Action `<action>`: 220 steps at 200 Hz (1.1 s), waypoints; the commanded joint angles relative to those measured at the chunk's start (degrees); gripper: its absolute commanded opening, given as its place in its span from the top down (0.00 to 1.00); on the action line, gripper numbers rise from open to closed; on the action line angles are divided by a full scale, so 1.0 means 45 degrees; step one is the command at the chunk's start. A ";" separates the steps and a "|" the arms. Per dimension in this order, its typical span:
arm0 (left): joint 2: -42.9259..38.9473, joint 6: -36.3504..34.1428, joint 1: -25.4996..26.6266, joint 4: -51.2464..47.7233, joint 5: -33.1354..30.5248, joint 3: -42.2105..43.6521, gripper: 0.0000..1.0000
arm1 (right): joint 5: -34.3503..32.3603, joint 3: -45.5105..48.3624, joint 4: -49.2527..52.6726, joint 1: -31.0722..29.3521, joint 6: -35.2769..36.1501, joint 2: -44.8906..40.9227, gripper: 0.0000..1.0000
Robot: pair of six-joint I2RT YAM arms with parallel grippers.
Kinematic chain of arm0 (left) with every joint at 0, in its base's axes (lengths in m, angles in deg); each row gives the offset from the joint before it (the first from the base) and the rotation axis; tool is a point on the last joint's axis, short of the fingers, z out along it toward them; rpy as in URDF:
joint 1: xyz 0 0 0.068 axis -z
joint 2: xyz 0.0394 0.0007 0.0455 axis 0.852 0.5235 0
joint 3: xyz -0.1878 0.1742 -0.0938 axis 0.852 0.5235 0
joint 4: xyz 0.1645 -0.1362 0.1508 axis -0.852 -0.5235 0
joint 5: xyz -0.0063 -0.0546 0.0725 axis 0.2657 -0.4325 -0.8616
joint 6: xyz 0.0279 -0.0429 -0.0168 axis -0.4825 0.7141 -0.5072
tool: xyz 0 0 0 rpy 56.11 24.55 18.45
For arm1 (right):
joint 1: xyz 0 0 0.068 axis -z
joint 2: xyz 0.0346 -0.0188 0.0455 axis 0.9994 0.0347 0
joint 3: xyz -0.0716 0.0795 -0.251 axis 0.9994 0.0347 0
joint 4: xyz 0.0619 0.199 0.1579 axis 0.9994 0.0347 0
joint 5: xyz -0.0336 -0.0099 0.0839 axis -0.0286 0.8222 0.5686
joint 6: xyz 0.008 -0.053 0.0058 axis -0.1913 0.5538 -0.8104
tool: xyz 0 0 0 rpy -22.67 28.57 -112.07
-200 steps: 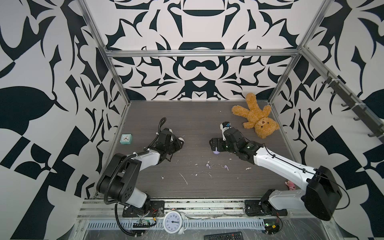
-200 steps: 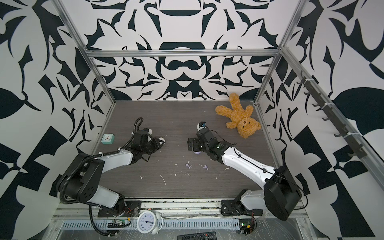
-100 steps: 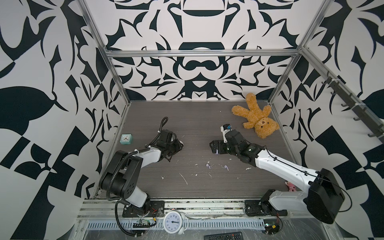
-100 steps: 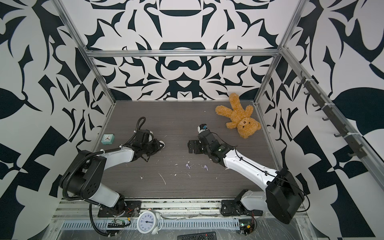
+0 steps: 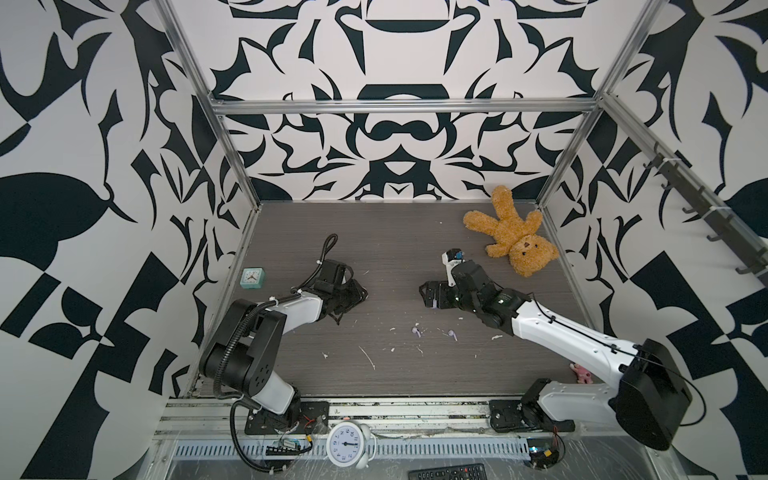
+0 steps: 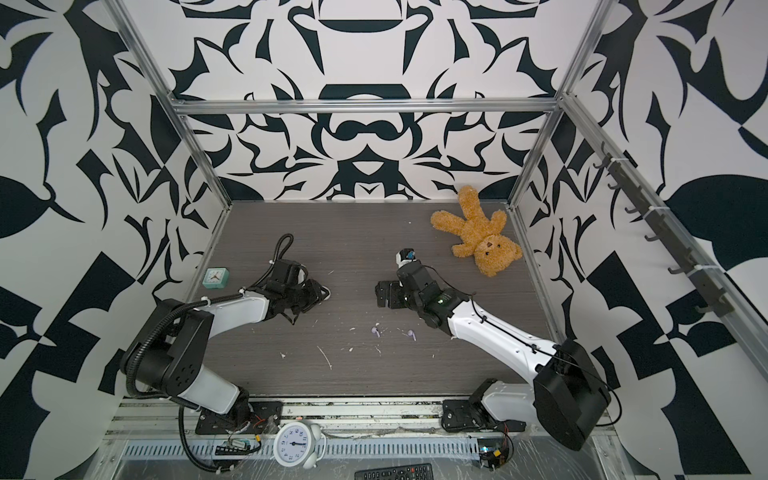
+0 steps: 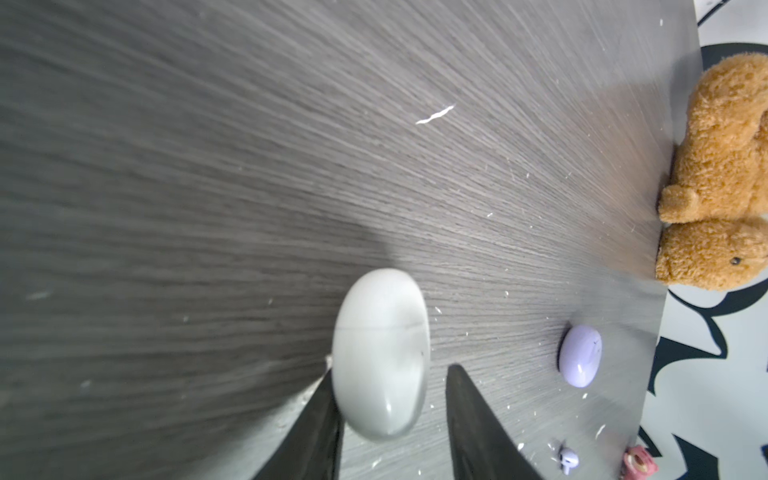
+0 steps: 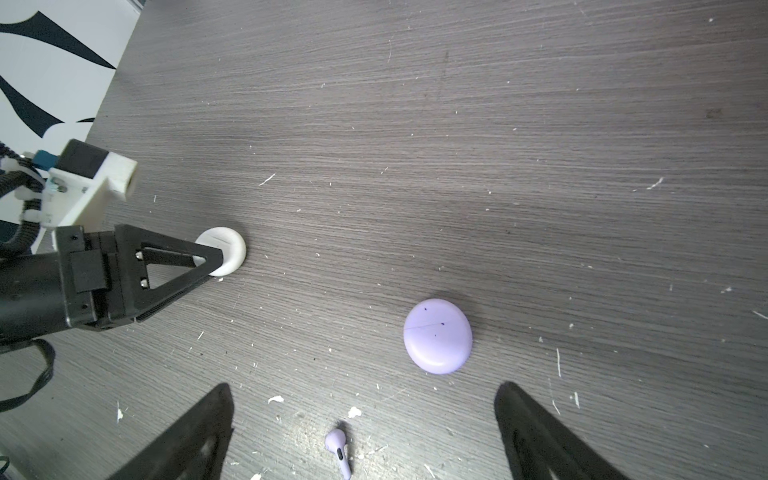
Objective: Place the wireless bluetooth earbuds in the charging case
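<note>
Table bearing loose purple earbuds near two shut cases: the left gripper, partly open, straddles the white case with one finger touching, seemingly steadying it, while the right gripper, wide open and empty, hovers near the purple case, poised to pick.

Purple earbuds out, lids shut
Both lie near the purple case; the white case sits well apart.

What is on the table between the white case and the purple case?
Nothing but bare table with tiny white flecks between the white case and the purple case, seen in the right wrist view.
</note>
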 commanded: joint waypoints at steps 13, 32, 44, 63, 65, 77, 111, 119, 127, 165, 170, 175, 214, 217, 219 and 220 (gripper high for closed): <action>0.0089 -0.0216 -0.0037 -0.0820 -0.0308 -0.0430 0.51 | 0.0099 0.0075 -0.0215 0.0032 -0.0194 -0.0362 0.00; -0.0030 -0.0332 -0.0069 -0.0996 -0.0507 -0.0488 0.50 | 0.0121 0.0075 -0.0149 0.0024 -0.0220 -0.0451 0.00; -0.0116 -0.0362 -0.0069 -0.1072 -0.0622 -0.0507 0.49 | 0.0121 0.0076 -0.0098 0.0028 -0.0245 -0.0515 0.00; -0.0282 -0.0485 -0.0065 -0.1356 -0.0848 -0.0634 0.47 | 0.0121 0.0056 0.0070 0.0033 -0.0308 -0.0647 0.00; -0.0311 -0.0502 -0.0074 -0.1376 -0.0859 -0.0641 0.47 | 0.0121 0.0056 0.0086 0.0034 -0.0305 -0.0653 0.00; -0.0482 -0.0552 -0.0064 -0.1419 -0.0859 -0.0658 0.46 | 0.0102 0.0023 0.0214 0.0034 -0.0369 -0.0720 0.00; -0.1494 -0.0450 -0.0024 -0.2317 -0.0528 -0.0972 0.32 | -0.0189 -0.0339 0.1157 0.0033 -0.0577 -0.0810 0.00; -0.1888 -0.0504 0.0024 -0.2775 -0.0644 -0.1105 0.25 | -0.0247 -0.0449 0.1406 0.0024 -0.0577 -0.0811 0.00; -0.2315 -0.0645 0.0057 -0.3265 -0.0783 -0.1279 0.17 | -0.0387 -0.0556 0.1797 0.0034 -0.0572 -0.0811 0.00; -0.4423 -0.1698 0.0121 -0.5568 -0.1093 -0.2421 0.01 | -0.0900 -0.1084 0.3164 0.0034 -0.0228 -0.0777 0.00; -0.4573 -0.1868 0.0114 -0.5914 -0.1106 -0.2674 0.01 | -0.0995 -0.1123 0.3284 0.0033 -0.0157 -0.0767 0.00; -0.4689 -0.1965 0.0129 -0.6230 -0.1249 -0.2909 0.01 | -0.1072 -0.1173 0.3409 0.0034 -0.0054 -0.0719 0.00; -0.4924 -0.2706 0.0072 -0.8272 -0.2079 -0.4392 0.01 | -0.1502 -0.2091 0.4734 0.0054 0.0753 0.0063 0.00; -0.4908 -0.2748 0.0072 -0.8334 -0.1981 -0.4459 0.01 | -0.1532 -0.2166 0.4835 0.0056 0.0810 0.0155 0.00; -0.4909 -0.2777 0.0072 -0.8316 -0.1943 -0.4469 0.01 | -0.1547 -0.2209 0.4876 0.0064 0.0849 0.0197 0.00; -0.4903 -0.2776 0.0063 -0.8320 -0.1930 -0.4470 0.01 | -0.1562 -0.2229 0.4899 0.0059 0.0878 0.0220 0.00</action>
